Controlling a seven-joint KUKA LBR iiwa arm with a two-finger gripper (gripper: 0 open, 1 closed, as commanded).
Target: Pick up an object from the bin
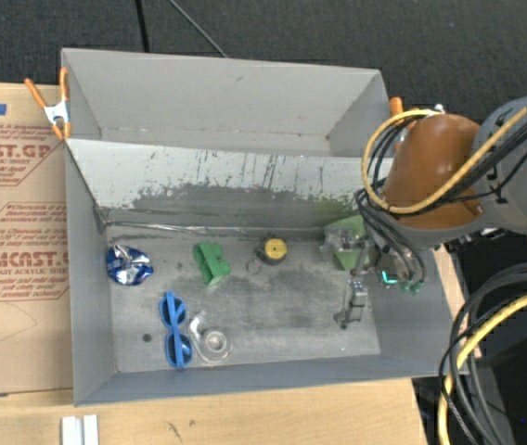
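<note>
Grey metal bin [282, 318] has the hand [350, 306] near a pale-green piece [341, 235], its grip unreadable.

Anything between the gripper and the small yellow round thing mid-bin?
Nothing visible. Bare bin floor lies between the gripper and the yellow round thing. A pale green piece sits by the gripper, nearer the back wall, off that line.

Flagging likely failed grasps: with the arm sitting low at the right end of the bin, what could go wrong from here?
1. The gripper hangs over what looks like bare bin floor, so closing here would likely catch nothing.
2. It is close to the bin's right wall, and a sideways move might scrape it.
3. The pale green piece lies right beside the wrist and could get pushed aside rather than grasped.
</note>
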